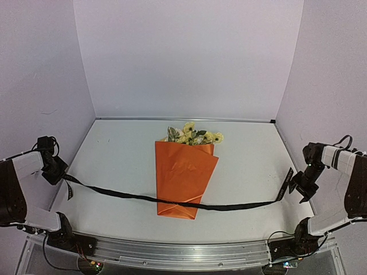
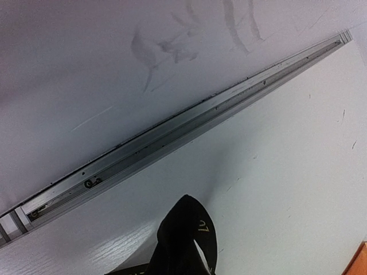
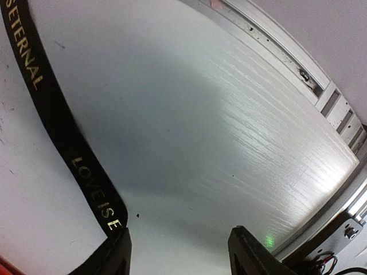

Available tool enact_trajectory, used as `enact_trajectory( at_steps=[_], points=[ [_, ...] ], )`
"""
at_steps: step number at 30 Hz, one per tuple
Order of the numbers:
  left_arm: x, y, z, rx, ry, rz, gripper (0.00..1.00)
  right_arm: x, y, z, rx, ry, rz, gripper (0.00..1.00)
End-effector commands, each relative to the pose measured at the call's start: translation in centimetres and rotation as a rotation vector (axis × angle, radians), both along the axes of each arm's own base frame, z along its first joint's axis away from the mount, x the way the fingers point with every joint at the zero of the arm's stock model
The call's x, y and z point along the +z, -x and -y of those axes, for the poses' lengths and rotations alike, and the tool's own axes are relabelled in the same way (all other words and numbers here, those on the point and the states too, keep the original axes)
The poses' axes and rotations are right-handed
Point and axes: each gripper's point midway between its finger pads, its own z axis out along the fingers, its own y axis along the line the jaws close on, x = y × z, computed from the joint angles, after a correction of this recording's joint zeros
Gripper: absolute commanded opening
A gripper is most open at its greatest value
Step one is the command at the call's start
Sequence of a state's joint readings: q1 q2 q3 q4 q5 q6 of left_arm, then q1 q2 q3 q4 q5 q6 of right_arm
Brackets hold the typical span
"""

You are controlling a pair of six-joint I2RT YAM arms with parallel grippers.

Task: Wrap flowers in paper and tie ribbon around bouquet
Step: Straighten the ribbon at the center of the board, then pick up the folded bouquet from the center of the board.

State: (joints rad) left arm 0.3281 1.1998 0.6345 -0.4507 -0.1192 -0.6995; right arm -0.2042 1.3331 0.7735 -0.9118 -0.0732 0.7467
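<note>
The bouquet lies in the middle of the table: an orange paper (image 1: 184, 175) cone with its narrow end toward me and yellow flowers (image 1: 194, 136) poking out at the far end. A black ribbon (image 1: 126, 196) with pale lettering stretches across the cone's narrow end. My left gripper (image 1: 57, 171) is shut on the ribbon's left end, which bulges up as a loop (image 2: 184, 234) in the left wrist view. The ribbon's right end (image 3: 94, 197) lies on the table against one finger (image 3: 117, 255) of my right gripper (image 3: 180, 243), which is open with nothing between its fingers.
Aluminium rails edge the table at the left (image 2: 172, 137), the right (image 3: 298, 63) and the front (image 1: 183, 252). White walls close in the back and both sides. Both arm bases sit at the front corners.
</note>
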Motion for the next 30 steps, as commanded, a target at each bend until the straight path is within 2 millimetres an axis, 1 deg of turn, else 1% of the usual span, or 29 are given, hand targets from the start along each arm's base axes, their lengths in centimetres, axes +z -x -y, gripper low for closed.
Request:
enact_trajectory(
  at_steps=[1, 5, 6, 8, 9, 11, 15, 16, 17, 20, 22, 23, 24, 25, 26, 27, 28, 29, 30],
  points=[
    [-0.9, 1.1, -1.3, 0.101, -0.015, -0.021, 0.0, 2.4, -1.2, 0.3, -0.003, -0.014, 0.044, 0.67],
    [-0.7, 0.8, -1.0, 0.079, -0.005, -0.01, 0.01, 3.3, -2.9, -1.6, 0.048, -0.069, 0.094, 0.68],
    [-0.6, 0.6, -0.9, 0.067, -0.001, -0.008, 0.09, 3.6, -3.3, -2.2, 0.092, -0.065, 0.105, 0.68],
    [0.1, 0.1, -0.6, 0.038, 0.003, 0.004, 0.29, 4.1, -4.0, -3.6, 0.181, -0.048, 0.127, 0.71],
    [0.5, -0.1, -0.6, 0.031, 0.003, 0.012, 0.43, 4.2, -4.5, -4.7, 0.23, -0.052, 0.149, 0.71],
    [1.9, -0.6, -0.7, 0.02, -0.013, 0.049, 0.66, 4.3, -5.6, -7.1, 0.323, -0.069, 0.197, 0.73],
    [5.9, -1.8, -0.5, -0.036, -0.07, 0.154, 0.93, 4.8, -8.0, -11.6, 0.452, -0.114, 0.292, 0.77],
    [7.0, -2.3, -0.1, -0.062, -0.088, 0.175, 0.96, 5.0, -8.5, -12.6, 0.484, -0.121, 0.307, 0.78],
    [8.1, -2.8, 0.4, -0.091, -0.109, 0.193, 0.98, 5.1, -8.9, -14.0, 0.524, -0.129, 0.315, 0.79],
    [10.6, -4.0, 2.4, -0.18, -0.174, 0.215, 1.0, 5.3, -10.1, -18.0, 0.639, -0.155, 0.354, 0.89],
    [11.7, -4.5, 3.5, -0.225, -0.207, 0.218, 1.0, 5.1, -10.8, -20.7, 0.698, -0.182, 0.369, 0.93],
    [12.0, -4.7, 3.9, -0.244, -0.211, 0.223, 1.0, 5.3, -11.2, -22.1, 0.728, -0.196, 0.387, 0.97],
    [12.2, -5.0, 4.6, -0.276, -0.198, 0.235, 1.0, 5.0, -11.4, -23.4, 0.752, -0.211, 0.39, 0.98],
    [12.5, -5.2, 5.4, -0.313, -0.186, 0.251, 1.0, 5.2, -11.6, -25.0, 0.789, -0.227, 0.402, 0.98],
    [12.6, -5.5, 6.5, -0.357, -0.164, 0.269, 1.0, 5.2, -11.7, -26.5, 0.824, -0.238, 0.409, 0.98],
    [12.4, -5.8, 8.0, -0.411, -0.126, 0.276, 0.99, 5.0, -11.7, -27.9, 0.852, -0.249, 0.411, 0.98],
    [12.1, -6.0, 9.7, -0.47, -0.089, 0.282, 0.97, 4.7, -11.9, -29.2, 0.871, -0.262, 0.414, 0.98],
    [11.7, -6.0, 12.3, -0.548, -0.04, 0.288, 0.95, 4.1, -11.9, -30.3, 0.877, -0.28, 0.403, 0.98],
    [11.3, -5.9, 14.1, -0.601, -0.001, 0.296, 0.93, 4.0, -12.0, -31.6, 0.89, -0.298, 0.411, 0.98]
  ],
)
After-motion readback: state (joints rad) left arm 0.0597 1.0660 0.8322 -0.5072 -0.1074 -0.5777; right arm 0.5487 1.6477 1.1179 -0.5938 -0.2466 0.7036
